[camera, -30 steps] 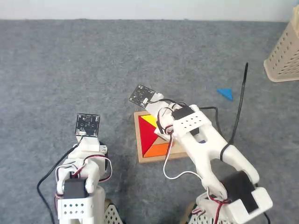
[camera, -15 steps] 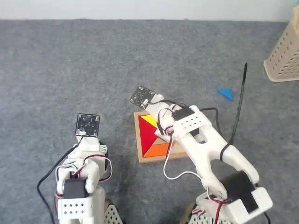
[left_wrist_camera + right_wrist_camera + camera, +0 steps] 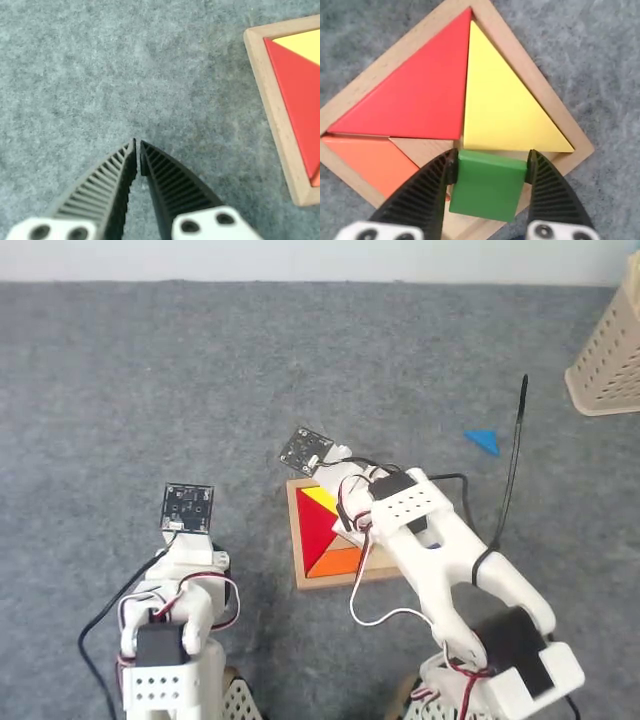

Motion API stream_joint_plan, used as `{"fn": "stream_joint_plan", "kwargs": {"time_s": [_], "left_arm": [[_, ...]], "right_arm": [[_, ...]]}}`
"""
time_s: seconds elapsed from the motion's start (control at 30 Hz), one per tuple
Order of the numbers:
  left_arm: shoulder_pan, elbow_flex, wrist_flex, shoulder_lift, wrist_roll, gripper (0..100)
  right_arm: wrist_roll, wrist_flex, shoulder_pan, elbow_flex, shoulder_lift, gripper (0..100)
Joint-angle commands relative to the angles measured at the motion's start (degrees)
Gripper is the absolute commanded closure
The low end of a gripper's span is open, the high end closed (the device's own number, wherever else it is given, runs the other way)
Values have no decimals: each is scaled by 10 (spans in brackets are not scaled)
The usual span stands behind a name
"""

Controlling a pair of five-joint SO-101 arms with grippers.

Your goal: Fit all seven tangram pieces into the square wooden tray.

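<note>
Right now the right claw [image 3: 491, 157] is gripping the green square [image 3: 487, 187], with one ribbed finger pressing on each of two opposite sides. It is holding the piece over the square wooden tray [image 3: 527, 75]; whether the square is touching the tray floor I cannot tell. Just past the fingertips the yellow triangle [image 3: 500, 110] is lying in the tray, edge to edge with the red triangle [image 3: 420, 95] beside it. The orange piece [image 3: 375, 162] is sitting off to one side of the claw, below the red one. The left claw [image 3: 138, 145] is closed on nothing, its tips almost meeting, and is hanging over the grey carpet [image 3: 100, 65], well apart from the tray's corner. The blue triangle [image 3: 482, 441] is lying on the carpet well beyond the right claw, outside the tray.
</note>
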Motion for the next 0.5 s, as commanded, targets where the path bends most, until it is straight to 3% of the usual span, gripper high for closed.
{"fn": "stream_joint_plan", "kwargs": {"time_s": [0.0, 0.2, 0.47], "left_arm": [[-1, -3, 4, -4, 4, 989], [-1, -3, 4, -4, 4, 989], [-1, -3, 4, -4, 4, 989]], "right_arm": [[-5, -5, 0, -7, -16, 831], [-5, -5, 0, -2, -17, 757], [-5, -5, 0, -2, -18, 757]]}}
